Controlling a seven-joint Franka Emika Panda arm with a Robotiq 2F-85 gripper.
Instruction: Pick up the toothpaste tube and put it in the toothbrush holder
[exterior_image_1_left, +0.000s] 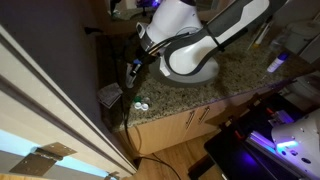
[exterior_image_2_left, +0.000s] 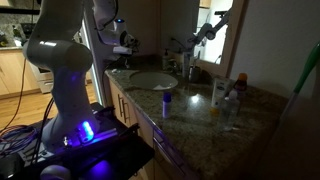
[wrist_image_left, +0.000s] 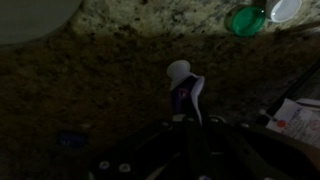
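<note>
The toothpaste tube looks purplish with a white cap in this dim light. In the wrist view it sticks out from between the dark fingers of my gripper, cap end away from me. The fingers look closed on its near end. In an exterior view my gripper hangs over the granite counter near the wall. In an exterior view the tube is just above the counter's far end. The dark gripper above it is hard to make out there. I cannot pick out the toothbrush holder with certainty.
A green cap and a white cap lie close by; they show in the wrist view, the green one at top right. The white boxy shape above the counter's far end is part of my arm. The sink is nearby.
</note>
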